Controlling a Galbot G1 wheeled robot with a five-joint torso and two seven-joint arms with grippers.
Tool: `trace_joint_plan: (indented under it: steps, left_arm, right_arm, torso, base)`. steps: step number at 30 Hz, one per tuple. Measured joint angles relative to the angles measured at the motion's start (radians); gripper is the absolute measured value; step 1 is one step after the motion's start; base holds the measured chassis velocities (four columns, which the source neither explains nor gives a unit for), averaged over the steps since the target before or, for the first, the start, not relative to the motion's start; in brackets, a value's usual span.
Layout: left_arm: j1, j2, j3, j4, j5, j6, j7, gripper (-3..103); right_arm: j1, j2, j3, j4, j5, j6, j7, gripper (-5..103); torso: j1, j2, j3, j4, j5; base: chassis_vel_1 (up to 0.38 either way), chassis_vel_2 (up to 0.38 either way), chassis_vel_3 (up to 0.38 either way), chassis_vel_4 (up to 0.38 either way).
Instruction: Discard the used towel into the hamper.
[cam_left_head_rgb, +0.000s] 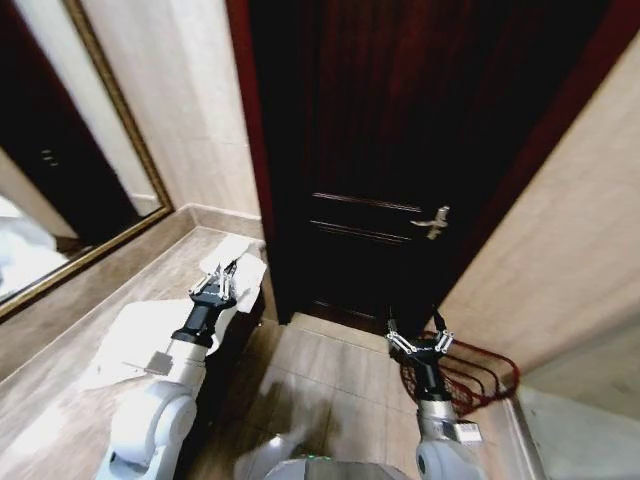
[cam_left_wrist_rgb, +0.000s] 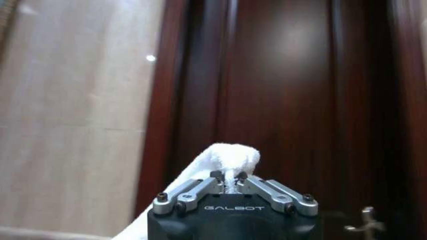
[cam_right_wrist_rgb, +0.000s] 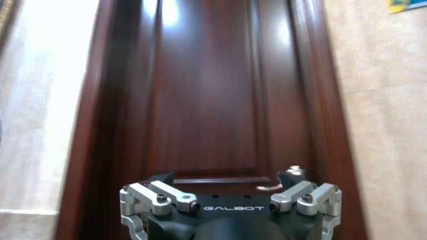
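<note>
Head view, left gripper: raised over the counter, left of the dark door; jaws clenched on a fold of the white towel, the rest of the cloth trailing down onto the counter top.
Head view, right gripper: low, right of the door's foot; jaws released, nothing between them.
Head view, hamper: on the floor at the wall right of the door, just behind the right gripper, well apart from the towel.
Left wrist view: fingers pinched together on a bunched white tip of towel, door panel straight ahead.
Right wrist view: gripper spread wide and bare, facing the door and its handle.
Step in hand, as judged: carry the held towel across past the door to the hamper.
Doing it well: lift until the trailing cloth clears the counter edge; keep the pinch firm, only a small fold being held; release over the hamper mouth, not its rim.
Risk: loose tail snagging the counter corner or draping outside the wire basket.
</note>
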Motion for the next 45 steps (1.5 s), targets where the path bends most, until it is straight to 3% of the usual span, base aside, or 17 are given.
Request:
trace_joint_plan:
  steps: [8,45]
  left_arm:
    - [-0.008,0.010,-0.012,0.001,-0.033,-0.016,0.003,4]
    - [-0.008,-0.006,0.015,0.037,-0.020,-0.039,0.000,4]
  right_arm:
    - [0.005,0.001,0.002,-0.021,-0.002,0.023,-0.005,100]
    - [0.011,-0.001,0.005,-0.050,-0.005,0.048,-0.002,100]
  torso:
    - [0.000,0.000,0.000,0.0001,0.0000]
    - [0.000,0.000,0.000,0.0000,0.0001]
  base:
    - [-0.114,-0.127,-0.118,-0.127]
    - [-0.123,-0.128,-0.124,-0.127]
